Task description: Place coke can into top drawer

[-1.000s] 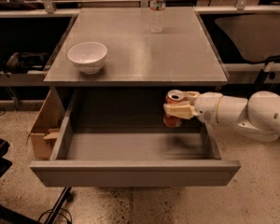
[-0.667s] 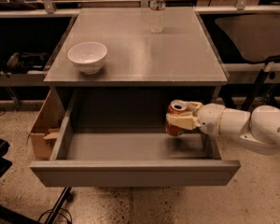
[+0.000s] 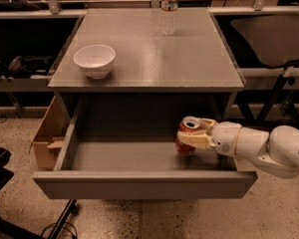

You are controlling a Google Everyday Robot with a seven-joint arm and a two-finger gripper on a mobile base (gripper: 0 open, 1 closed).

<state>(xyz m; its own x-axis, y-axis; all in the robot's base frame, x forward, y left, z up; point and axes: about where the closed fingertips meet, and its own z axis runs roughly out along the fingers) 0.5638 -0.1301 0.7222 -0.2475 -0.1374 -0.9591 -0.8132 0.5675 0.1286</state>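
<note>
The coke can point(image 3: 187, 127), red-orange with a silver top, stands upright at the right side of the open top drawer point(image 3: 139, 183), its base at or just above the grey drawer floor. My gripper point(image 3: 194, 133) reaches in from the right over the drawer's side wall and is shut on the can, one cream finger point(image 3: 195, 140) in front of it and one behind. The white arm point(image 3: 269, 148) extends off to the right.
A white bowl point(image 3: 94, 59) sits on the cabinet top at the left. A clear water bottle point(image 3: 169, 8) stands at the back of the top. A brown cardboard box point(image 3: 47, 133) is on the floor left of the drawer.
The gripper has carried the can lower into the drawer.
</note>
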